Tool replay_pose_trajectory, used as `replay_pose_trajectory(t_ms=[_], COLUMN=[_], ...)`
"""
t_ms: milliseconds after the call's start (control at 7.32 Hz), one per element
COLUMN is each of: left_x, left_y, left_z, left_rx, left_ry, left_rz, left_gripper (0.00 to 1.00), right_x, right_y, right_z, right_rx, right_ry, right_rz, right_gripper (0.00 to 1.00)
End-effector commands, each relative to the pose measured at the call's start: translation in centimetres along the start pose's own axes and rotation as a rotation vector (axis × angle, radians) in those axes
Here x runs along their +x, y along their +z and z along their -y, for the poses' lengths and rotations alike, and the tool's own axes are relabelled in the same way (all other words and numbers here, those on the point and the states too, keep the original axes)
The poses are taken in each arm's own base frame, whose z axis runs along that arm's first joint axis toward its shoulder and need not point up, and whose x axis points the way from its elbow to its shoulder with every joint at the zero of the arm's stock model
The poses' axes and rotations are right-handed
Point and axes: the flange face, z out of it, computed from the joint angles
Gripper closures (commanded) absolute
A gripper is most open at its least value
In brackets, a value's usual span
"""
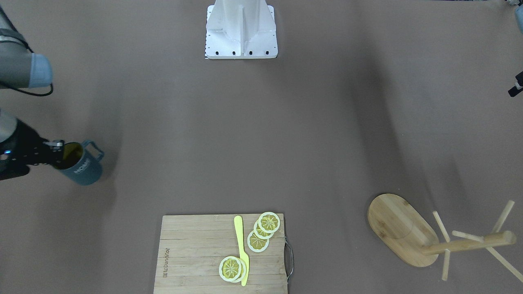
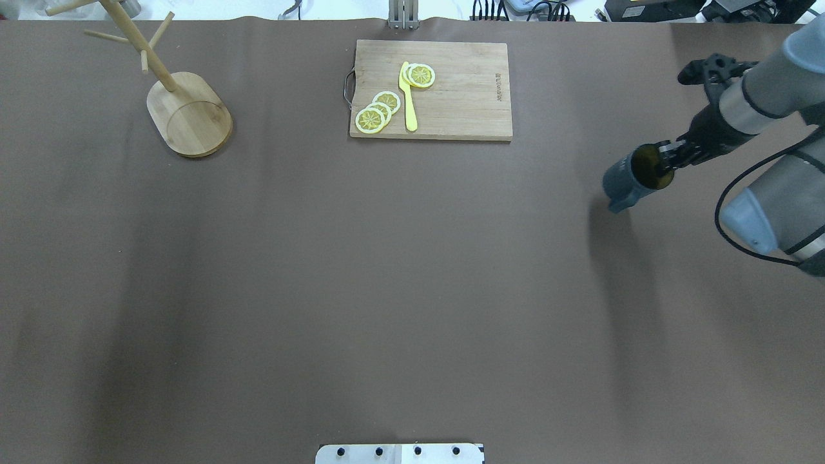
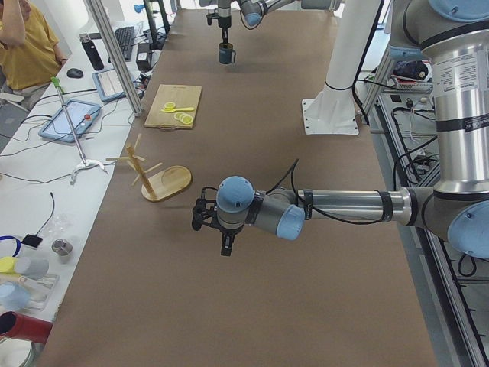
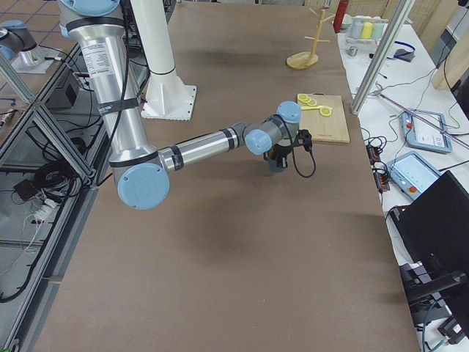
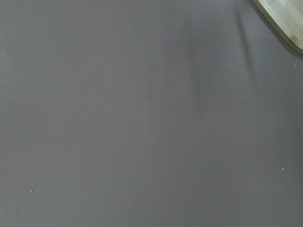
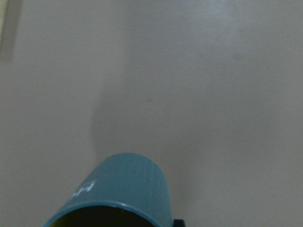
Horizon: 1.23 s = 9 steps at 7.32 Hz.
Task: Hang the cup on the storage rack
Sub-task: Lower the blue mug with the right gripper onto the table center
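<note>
Brown matting covers the whole table (image 2: pixel 412 290), with the robot's white base plate (image 2: pixel 399 453) at the near edge. Further out on the robot's left, the left gripper (image 3: pixel 226 243) hangs over bare mat and carries nothing that shows. It appears only in the side view, where it is open. Its wrist camera sees mat and one corner of the rack's foot.

Beyond that, far out on the robot's right, the right gripper (image 2: pixel 665 161) is clenched on the cup (image 2: pixel 622 183). It pinches the rim, with one finger reaching inside the yellow-green mouth. The cup is tilted with its mouth turned back toward the arm, and its handle (image 1: pixel 96 150) sticks out on the robot's side. Judging by the shadow under it, it looks lifted off the mat.

At the far edge, mid-table, lies a board (image 2: pixel 464 96) with lemon slices (image 2: pixel 370 120) and a yellow knife (image 2: pixel 408 103). In the far left corner stands the rack (image 2: pixel 190 116), upright, its pegs bare.

By my reading, the pick-up is done and most of the job remains. The cup and rack are well apart, at opposite ends of the table. The cup must cross that span, perhaps by passing to the left arm. Then the handle has to be threaded over a peg and let go
</note>
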Motion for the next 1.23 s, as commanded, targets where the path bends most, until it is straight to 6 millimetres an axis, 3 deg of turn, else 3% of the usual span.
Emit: replay_pose_trajectory(t_ms=[0,273,410,683,1093], left_x=[-0.4,-0.5,-0.7,-0.6,-0.5], left_y=[0.3,0.3,0.3,0.4,0.3], left_z=[-0.4,-0.5,-0.6,-0.7,-0.7], left_rx=[-0.007,-0.009,-0.01,-0.01,-0.009], left_ry=[-0.008,-0.011,-0.015,-0.011,-0.011], left_rz=[0.001,0.001,0.002,0.0,0.0], left_gripper=[0.01,0.01,0.01,0.01,0.01], right_x=[-17.0,-29.1,-32.8,-34.8,-35.0], right_y=[1.9,2.5,3.3,4.7,5.9], right_z=[-3.0,-5.4,-7.1,-8.7,-9.2], right_rx=[0.0,-0.002,0.002,0.009,0.002], right_ry=[0.104,0.168,0.183,0.169,0.196], right_rz=[0.078,0.084,0.067,0.048,0.031], right_gripper=[1.0,1.0,1.0,1.0,1.0])
